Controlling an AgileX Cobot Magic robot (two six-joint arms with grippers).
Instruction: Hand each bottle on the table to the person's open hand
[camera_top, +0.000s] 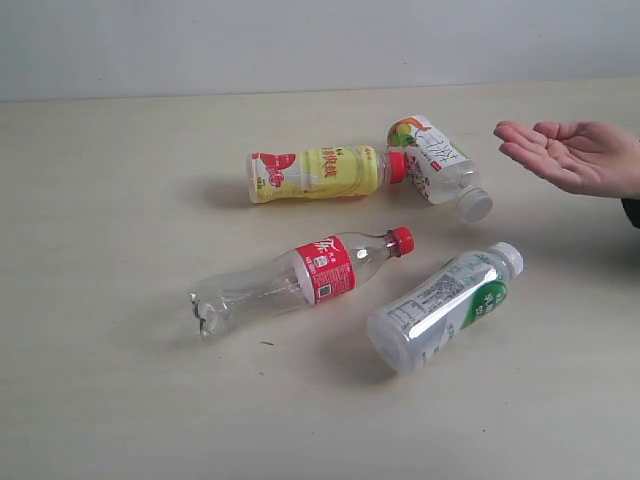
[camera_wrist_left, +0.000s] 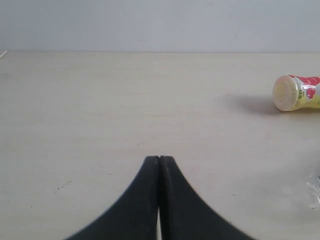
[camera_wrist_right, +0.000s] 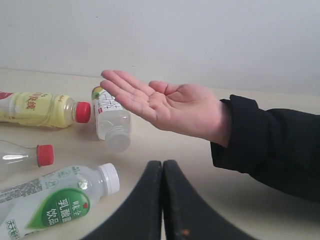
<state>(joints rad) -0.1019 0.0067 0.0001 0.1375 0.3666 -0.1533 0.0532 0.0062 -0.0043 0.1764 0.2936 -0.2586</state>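
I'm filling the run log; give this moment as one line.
lying on table: yellow bottle, red-label bottle, green-label bottle, white-label bottle | person's hand: open, empty | left fingers: shut, empty | right fingers: shut, empty

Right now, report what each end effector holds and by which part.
Nothing is held. The left end effector and the right end effector are both shut, with nothing between their jaws.

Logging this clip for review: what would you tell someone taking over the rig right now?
Left hand: shut, empty.
Right hand: shut, empty, facing the person's open palm, which holds nothing.
All four bottles lie on their sides on the table: yellow bottle, red-label bottle, white-capped bottle by the palm, green-label bottle.
Done: none delivered.
To do: pick and hand over all four.
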